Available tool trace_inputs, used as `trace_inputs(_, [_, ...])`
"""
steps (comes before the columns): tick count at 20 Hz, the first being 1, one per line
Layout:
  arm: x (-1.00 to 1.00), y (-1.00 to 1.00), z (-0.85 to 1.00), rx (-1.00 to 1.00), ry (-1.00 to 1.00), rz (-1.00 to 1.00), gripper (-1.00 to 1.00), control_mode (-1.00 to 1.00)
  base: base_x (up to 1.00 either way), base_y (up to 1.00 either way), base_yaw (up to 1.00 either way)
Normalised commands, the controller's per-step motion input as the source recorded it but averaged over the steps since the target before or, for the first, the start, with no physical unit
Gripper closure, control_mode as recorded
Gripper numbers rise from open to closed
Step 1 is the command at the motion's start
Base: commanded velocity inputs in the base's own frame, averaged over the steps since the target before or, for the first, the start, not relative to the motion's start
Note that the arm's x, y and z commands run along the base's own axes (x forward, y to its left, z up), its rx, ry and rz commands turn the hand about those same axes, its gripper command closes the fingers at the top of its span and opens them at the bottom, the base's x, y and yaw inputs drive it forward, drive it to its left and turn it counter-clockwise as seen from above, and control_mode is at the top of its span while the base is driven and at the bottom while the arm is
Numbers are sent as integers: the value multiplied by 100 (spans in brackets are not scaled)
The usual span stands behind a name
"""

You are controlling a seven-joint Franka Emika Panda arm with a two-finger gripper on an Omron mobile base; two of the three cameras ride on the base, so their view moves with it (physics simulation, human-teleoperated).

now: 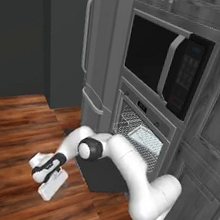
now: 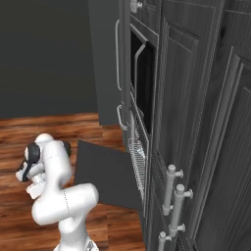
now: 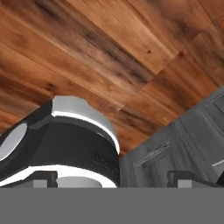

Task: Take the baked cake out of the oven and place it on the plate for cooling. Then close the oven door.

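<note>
The oven (image 1: 141,130) sits in the grey cabinet wall under a black microwave. Its oven door (image 1: 102,175) hangs open and flat above the floor, also seen as a dark panel, the oven door (image 2: 105,174). Wire racks (image 1: 130,120) show inside, with a pale flat tray (image 1: 146,138) on one. I cannot make out the cake, and the plate is out of view. My arm is folded low, left of the door. My gripper (image 1: 46,191) points down at the wooden floor, open and empty. In the hand view the gripper (image 3: 113,178) has its tips far apart.
The black microwave (image 1: 165,65) with a vertical silver handle sits above the oven. A tall grey fridge (image 1: 98,54) stands to the left. Cabinet doors with silver handles (image 2: 174,198) line the right. Wooden floor (image 1: 12,131) spreads to the left.
</note>
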Motion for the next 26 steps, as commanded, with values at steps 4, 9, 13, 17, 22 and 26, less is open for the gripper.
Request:
trace_inputs(4, [93, -9, -53, -30, 0, 0, -100, -100, 0, 0, 0])
trace_inputs(9, [78, -19, -30, -37, 3, 0, -100, -100, 0, 0, 0])
trace_inputs(13, [58, -32, -37, -50, 9, 0, -100, -100, 0, 0, 0])
trace_inputs(17, [55, -53, -20, -50, 9, 0, -100, -100, 0, 0, 0])
trace_inputs(22, [61, -60, 0, -50, 13, 0, -100, -100, 0, 0, 0])
trace_inputs(26, [84, -94, 11, -47, 18, 0, -100, -100, 0, 0, 0])
